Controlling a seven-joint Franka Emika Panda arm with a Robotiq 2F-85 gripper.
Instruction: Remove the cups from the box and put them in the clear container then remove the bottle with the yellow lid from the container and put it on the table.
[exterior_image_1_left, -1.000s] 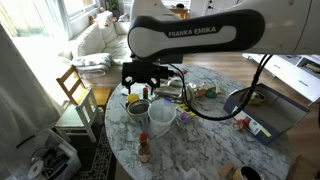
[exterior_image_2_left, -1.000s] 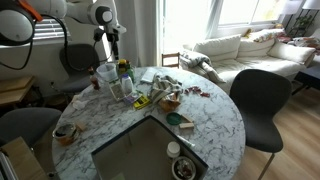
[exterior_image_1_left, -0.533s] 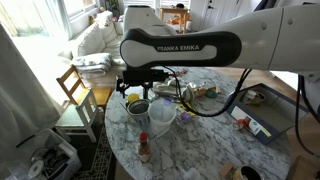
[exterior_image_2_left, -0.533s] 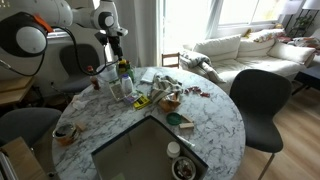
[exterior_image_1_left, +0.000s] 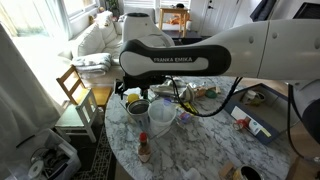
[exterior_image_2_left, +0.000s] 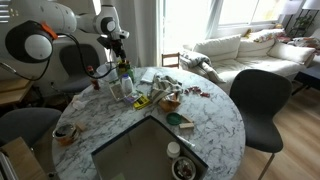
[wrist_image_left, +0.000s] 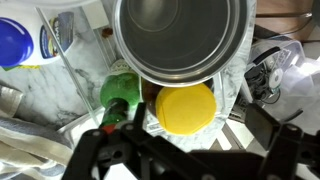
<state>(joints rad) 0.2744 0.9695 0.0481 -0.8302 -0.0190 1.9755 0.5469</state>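
Wrist view: pincer (wrist_image_left: 190, 140) fingers spread apart, gripping nothing, over cluttered marble worktop (exterior_image_1_left: 205, 140). Ahead of fingertips: grey metallic cup (wrist_image_left: 180, 35), upright, mouth up, out of the box. Cup rim overlapping edge of yellow-lidded bottle (wrist_image_left: 185, 108) just beside it. Green bottle (wrist_image_left: 120, 92) close against yellow lid on opposite side. Blue lid (wrist_image_left: 15, 42) at frame edge, apart from the rest. Cannot tell whether cup or yellow-lidded bottle sits inside clear container; see-through walls not made out.

In an exterior view: pincer (exterior_image_1_left: 133, 90) just above cup (exterior_image_1_left: 138, 106), not touching. Red-capped sauce bottle (exterior_image_1_left: 144, 148) upright nearer worktop edge, apart from cup.

In an exterior view: grey-blue box (exterior_image_2_left: 135, 150) lying on near side of worktop, well apart from pincer (exterior_image_2_left: 117, 45). 2 small round items in its near corner, too small to name.
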